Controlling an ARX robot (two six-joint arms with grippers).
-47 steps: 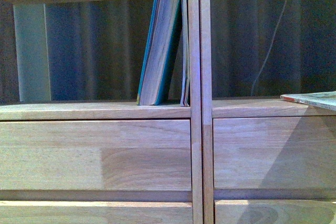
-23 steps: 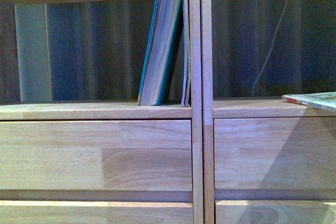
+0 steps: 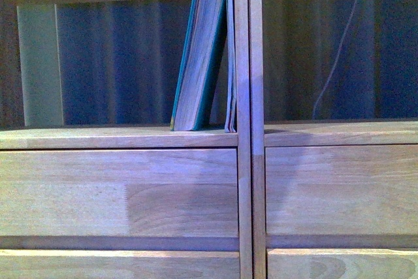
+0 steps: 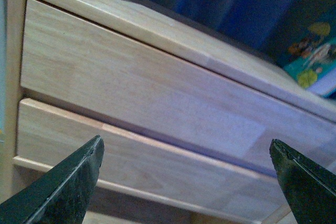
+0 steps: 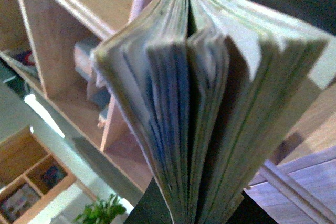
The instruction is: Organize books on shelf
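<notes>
In the front view the thick teal book [image 3: 199, 63] leans on the shelf's [image 3: 130, 138] centre divider, with thin pale booklets [image 3: 229, 63] upright between it and the divider. Neither gripper shows there. My right gripper [image 5: 197, 211] is shut on the paperback book [image 5: 210, 103], whose fanned pages fill the right wrist view. My left gripper [image 4: 186, 182] is open and empty, its dark fingers [image 4: 63, 187] spread in front of two drawer fronts [image 4: 131, 87].
A colourful teal-covered book [image 4: 312, 61] leans in the compartment above the drawers in the left wrist view. Behind the paperback are open shelf compartments [image 5: 63, 40], a small plant [image 5: 102, 211] and a low cubby unit [image 5: 26, 182]. A thin cord [image 3: 336, 57] hangs behind the right compartment.
The paperback that lay at the right edge of the right compartment has left the front view. The shadow on the right drawer front has shrunk.
</notes>
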